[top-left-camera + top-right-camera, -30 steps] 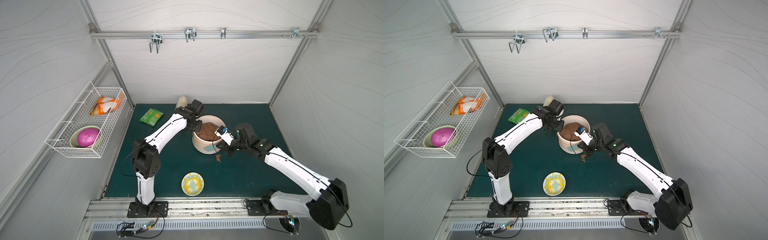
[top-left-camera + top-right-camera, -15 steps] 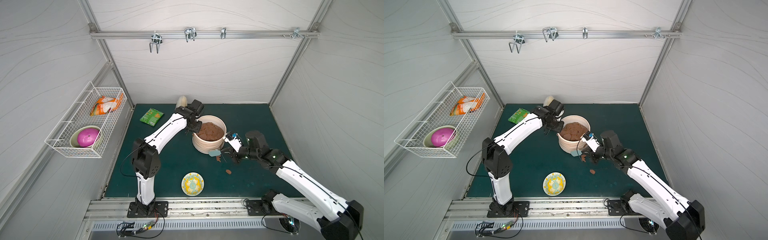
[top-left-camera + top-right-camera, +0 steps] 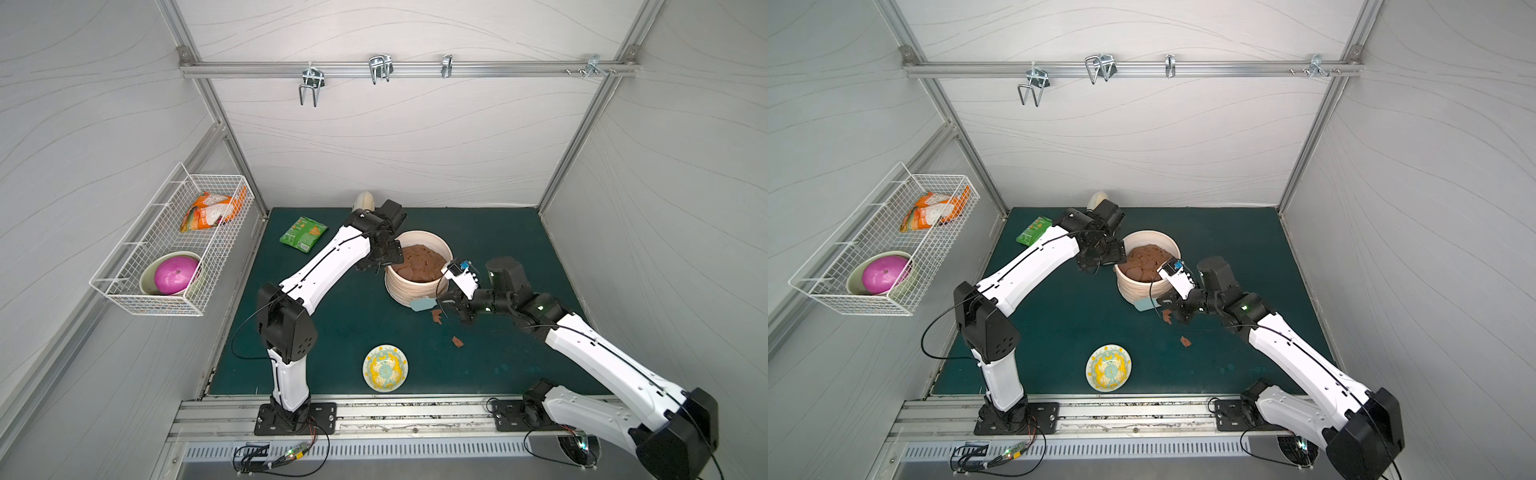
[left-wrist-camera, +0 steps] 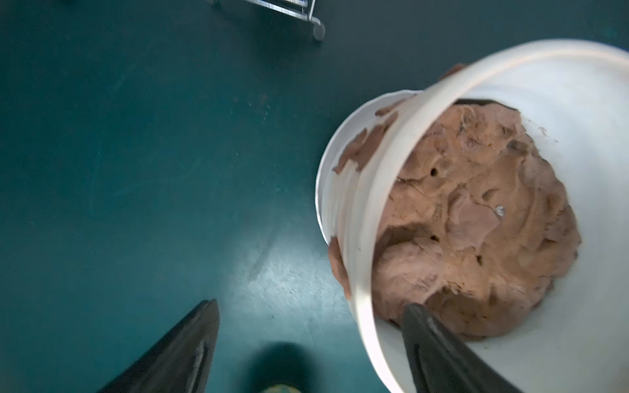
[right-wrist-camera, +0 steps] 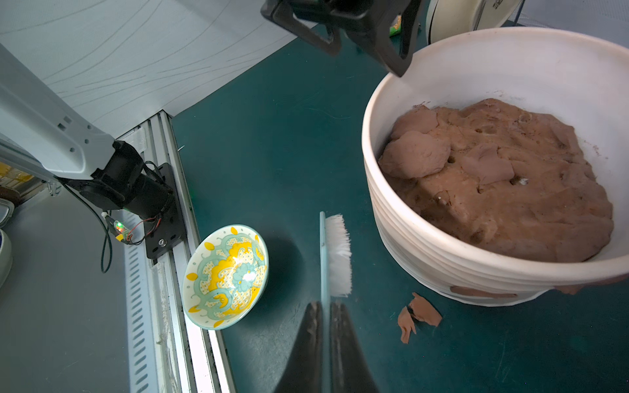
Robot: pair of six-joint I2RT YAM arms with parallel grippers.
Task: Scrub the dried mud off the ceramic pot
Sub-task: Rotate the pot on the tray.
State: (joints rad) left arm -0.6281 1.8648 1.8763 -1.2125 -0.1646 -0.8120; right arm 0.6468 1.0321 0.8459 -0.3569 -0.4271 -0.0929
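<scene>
Ceramic pot (image 3: 405,291) sits mid-counter (image 5: 272,153), upright, with a soil mass (image 4: 476,221) filling the inside. Dried mud (image 4: 360,146) clings to the outer wall on the left-arm side, with another patch low on the base flare (image 5: 476,292). Loose flakes (image 5: 420,313) lie on the counter just beside the base.

Your right pincer (image 5: 325,306) is clenched on the thin handle of the brush (image 5: 335,255). Bristles face the pot, near the wall but apart from it.

Left pincer (image 4: 309,304) is released, jaws wide and straddling the rim, one finger inside and one outside. It grips nothing.

Risks as I judge them:
- Nothing braces the pot. A hard brush stroke can slide or rock it.
- Pull the left arm sideways and the inner finger hooks the rim.
- The brush is held by its tail end, so side load can twist it in the grip.
- The base patch is low, and you may scrub the counter instead.
- The patterned dish (image 5: 226,275) is near your backswing.
</scene>
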